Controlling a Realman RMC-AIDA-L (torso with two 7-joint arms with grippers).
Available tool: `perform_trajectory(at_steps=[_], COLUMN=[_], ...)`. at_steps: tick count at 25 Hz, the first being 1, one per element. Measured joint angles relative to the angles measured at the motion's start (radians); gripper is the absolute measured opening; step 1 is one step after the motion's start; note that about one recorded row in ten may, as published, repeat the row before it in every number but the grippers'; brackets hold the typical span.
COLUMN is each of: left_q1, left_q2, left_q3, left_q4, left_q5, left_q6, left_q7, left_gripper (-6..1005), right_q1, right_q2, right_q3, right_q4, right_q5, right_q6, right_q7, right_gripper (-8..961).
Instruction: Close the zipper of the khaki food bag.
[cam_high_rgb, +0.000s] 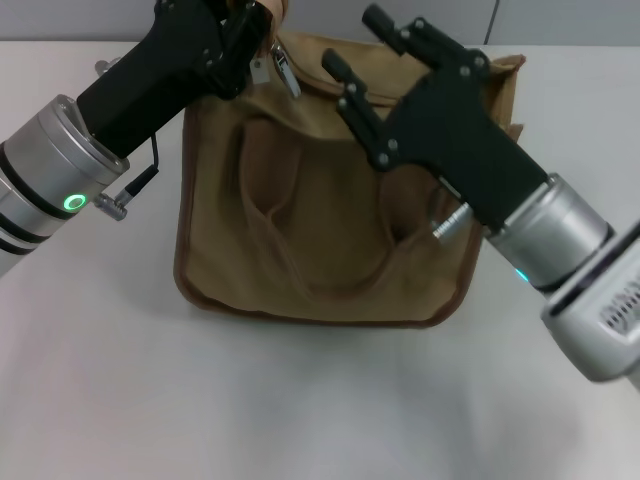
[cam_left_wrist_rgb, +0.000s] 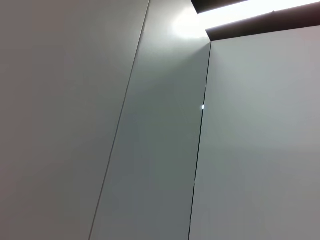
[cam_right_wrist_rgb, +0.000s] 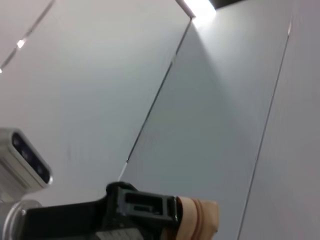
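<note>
The khaki food bag (cam_high_rgb: 320, 230) stands mid-table with one looped handle hanging against the side facing me. My left gripper (cam_high_rgb: 262, 15) is at the bag's far left top corner, shut on a fold of the tan fabric. The right wrist view shows that fold (cam_right_wrist_rgb: 197, 217) sticking out from the left gripper's black tip. The zipper's silver pull tab (cam_high_rgb: 287, 75) dangles just below that grip. The zipper line itself shows between the two grippers. My right gripper (cam_high_rgb: 358, 42) hovers over the bag's top edge, to the right of the tab, open and holding nothing.
The white table (cam_high_rgb: 300, 400) surrounds the bag, with grey wall panels (cam_left_wrist_rgb: 150, 150) behind it. A thin black cable (cam_high_rgb: 150, 170) hangs from the left forearm near the bag's left side. The left wrist view shows only wall.
</note>
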Motion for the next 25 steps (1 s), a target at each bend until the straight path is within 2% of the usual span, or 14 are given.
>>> perform_trajectory(at_steps=[5,15,20,25], left_q1=[-0.019,-0.044,-0.045,-0.051], left_q2=[0.000,0.000,0.000,0.000], left_q3=[-0.008,-0.010,-0.010,-0.010], left_q4=[0.000,0.007,0.018,0.024], left_q5=[-0.006,-0.007,-0.008,-0.008], left_q6=[-0.007,-0.013,0.004,0.010], left_q7=[0.002,0.006,0.006,0.006], left_gripper=[22,22,22,22], right_q1=[0.014,-0.008,-0.003,0.008], right_q2=[0.000,0.000,0.000,0.000], right_q3=[0.010,0.064,0.109,0.107], right_q4=[0.041,0.101,0.112,0.113], right_q5=[-0.004,0.000,-0.002,-0.019], right_q6=[0.071,0.085,0.127,0.147], right_q7=[-0.009,-0.018,-0.018,-0.020], right_gripper=[415,425,424,424])
